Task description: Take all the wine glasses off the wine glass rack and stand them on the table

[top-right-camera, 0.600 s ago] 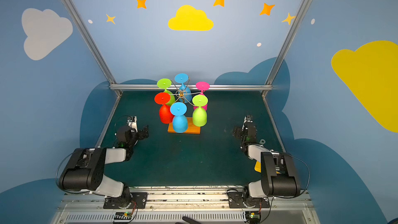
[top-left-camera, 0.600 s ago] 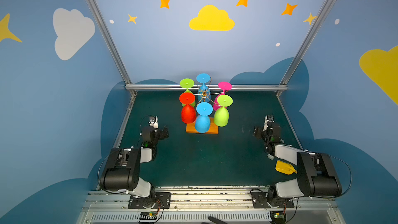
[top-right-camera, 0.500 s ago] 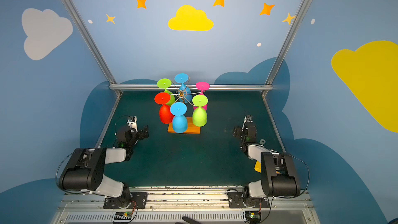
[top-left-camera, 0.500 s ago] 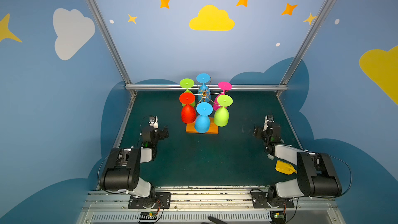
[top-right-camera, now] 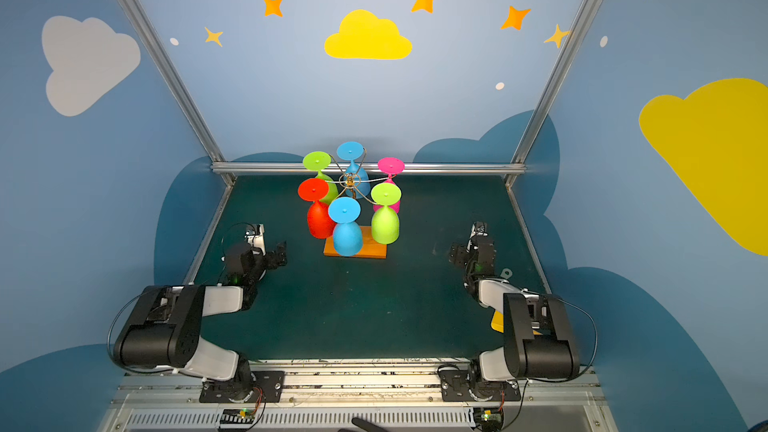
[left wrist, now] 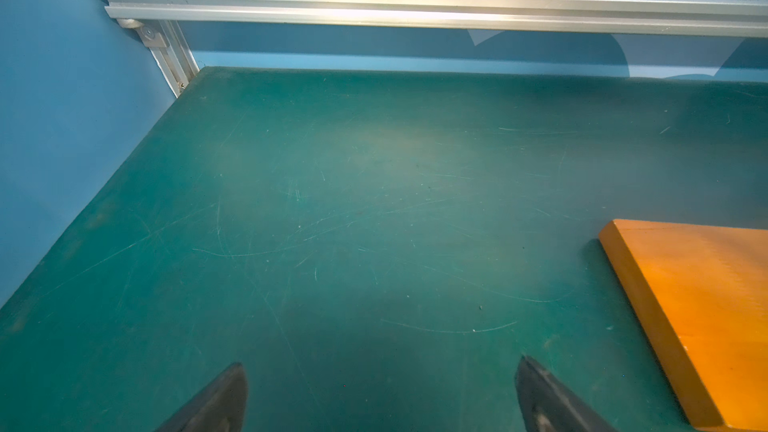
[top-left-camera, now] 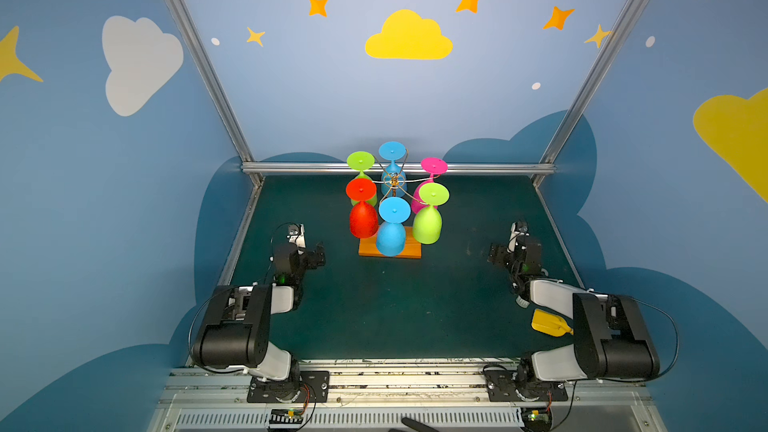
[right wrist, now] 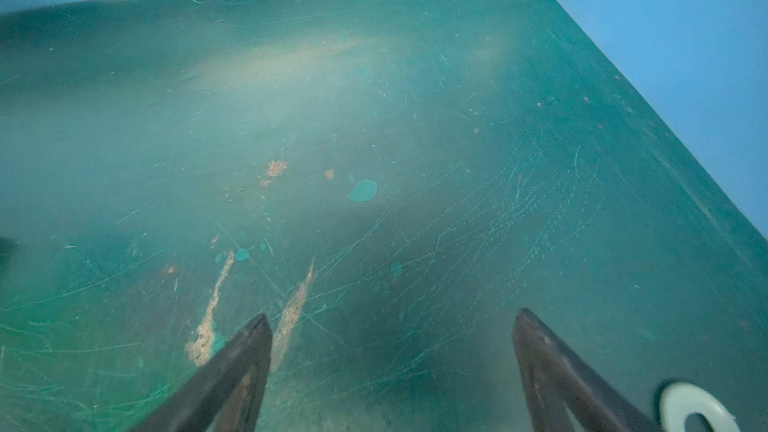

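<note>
The left arm (top-left-camera: 232, 326) and the right arm (top-left-camera: 611, 334) share one build. The left gripper (left wrist: 381, 360) and the right gripper (right wrist: 392, 312) carry dark grey fingers (left wrist: 220, 401) that taper to blunt points. Just behind each gripper sits a black block with a small green light (top-left-camera: 282, 279), topped by a white bracket (top-left-camera: 296, 234). Farther back come smooth white shells, then a bulky rounded black housing. A thin black cable (top-left-camera: 190, 332) loops out beside the left housing; another arcs past the right. Farthest from the gripper, each arm stands on a black plate (top-left-camera: 316, 380) studded with screws, red wires trailing below.
</note>
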`<state>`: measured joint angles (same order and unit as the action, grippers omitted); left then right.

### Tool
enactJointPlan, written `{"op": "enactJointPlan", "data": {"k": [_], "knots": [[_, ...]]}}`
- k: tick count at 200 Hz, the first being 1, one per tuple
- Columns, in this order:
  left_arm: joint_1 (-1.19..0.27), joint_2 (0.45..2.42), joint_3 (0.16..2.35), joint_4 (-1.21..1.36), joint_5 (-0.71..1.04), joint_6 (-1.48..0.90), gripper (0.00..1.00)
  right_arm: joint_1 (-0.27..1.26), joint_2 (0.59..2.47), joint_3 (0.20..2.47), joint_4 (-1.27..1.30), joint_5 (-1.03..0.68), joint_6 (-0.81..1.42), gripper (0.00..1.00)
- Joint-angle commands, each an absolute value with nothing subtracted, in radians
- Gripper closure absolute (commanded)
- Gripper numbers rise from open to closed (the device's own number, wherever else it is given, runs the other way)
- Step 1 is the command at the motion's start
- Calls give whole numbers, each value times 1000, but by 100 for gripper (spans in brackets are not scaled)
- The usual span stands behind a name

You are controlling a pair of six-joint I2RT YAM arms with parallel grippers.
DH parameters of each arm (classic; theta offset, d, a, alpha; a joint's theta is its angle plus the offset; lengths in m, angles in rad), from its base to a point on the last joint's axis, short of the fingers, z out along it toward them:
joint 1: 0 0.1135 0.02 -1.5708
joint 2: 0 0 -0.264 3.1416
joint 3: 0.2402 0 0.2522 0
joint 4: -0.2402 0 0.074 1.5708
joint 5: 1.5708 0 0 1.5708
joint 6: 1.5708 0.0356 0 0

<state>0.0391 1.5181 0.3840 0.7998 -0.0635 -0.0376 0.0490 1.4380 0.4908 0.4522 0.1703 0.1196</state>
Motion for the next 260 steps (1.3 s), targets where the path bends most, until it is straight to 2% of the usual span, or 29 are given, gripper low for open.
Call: {"op": "enactJointPlan", "data": {"k": [1, 47, 56, 67, 89, 105, 124, 145, 167, 177, 195, 218, 238, 260], "knots": [[39, 1521, 401, 785, -57, -37, 0, 48, 1446, 518, 451, 162, 127, 11], [41, 1515, 396, 798, -51, -55, 1, 51, 1439, 512, 461, 171, 125, 11], [37, 1500, 401, 815, -7, -18, 1, 59, 1412, 522, 423, 200, 129, 11], [14, 1416, 454, 639, 50, 25, 1, 77, 1351, 562, 316, 222, 108, 11], [-59, 1276, 624, 253, -73, -49, 0, 95, 1230, 709, 29, 256, 250, 10], [-63, 1201, 656, 202, -67, -106, 1, 86, 1164, 782, -89, 165, 357, 4], [-61, 1085, 621, 240, -114, -198, 0, 62, 1088, 790, -146, 52, 460, 5], [-51, 938, 550, 291, -138, -339, 1, 37, 975, 737, -76, -211, 457, 5], [-45, 794, 472, 325, -264, -598, 1, 41, 856, 624, 126, -339, 556, 7], [-35, 734, 446, 342, -246, -693, 1, 41, 812, 600, 182, -371, 594, 10], [-4, 651, 424, 407, -166, -663, 1, 47, 779, 648, 119, -417, 620, 17], [18, 612, 549, 197, -160, -557, 1, 62, 831, 774, -2, -528, 634, 20], [24, 678, 676, 17, -153, -408, 1, 90, 929, 856, -34, -636, 682, 22], [29, 799, 796, -146, -103, -350, 1, 136, 1034, 929, -10, -732, 735, 27]]}}
